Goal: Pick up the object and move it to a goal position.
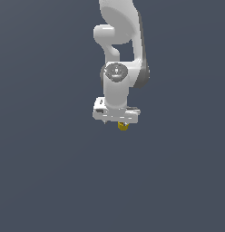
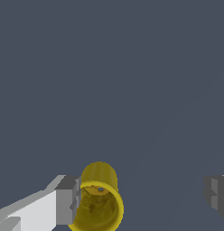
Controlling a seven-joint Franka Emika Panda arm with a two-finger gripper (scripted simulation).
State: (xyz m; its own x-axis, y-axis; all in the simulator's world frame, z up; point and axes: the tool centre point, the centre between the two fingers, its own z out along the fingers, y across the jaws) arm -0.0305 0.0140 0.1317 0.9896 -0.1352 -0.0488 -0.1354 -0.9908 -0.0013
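Seen in the wrist view, going left to right: one gripper finger (image 2: 68, 200), pale with a grey pad, pressed against or just touching the side of the yellow cup (image 2: 99, 198); then the cup itself, standing upright with its open rim toward the camera and its narrower closed end pointing down; then a broad stretch of bare grey tabletop (image 2: 132, 81); then the other finger (image 2: 215, 193), well apart from the cup. Gripper (image 2: 142, 198) therefore spread wide, clamped on nothing, with the cup sitting off-centre inside the gap, hard by one finger rather than midway. In the exterior view, arm (image 1: 118, 54) hanging straight down, gripper (image 1: 116, 121) low over the tabletop, and only a small yellow edge of the cup (image 1: 123, 126) peeking out just under the hand, toward that view's right of the gripper's middle. No goal marker visible anywhere. Judged as the tail of the reach, right at the point of grasping, nothing lifted yet. Next move probably: close the fingers on the cup, expecting the far finger to travel most of the way and perhaps nudge the cup sideways before both pads bite; better still, shift slightly first to centre it. Risk of the tapered, rounded body tipping or squirting out under a lopsided squeeze. Then lift and carry toward the goal.
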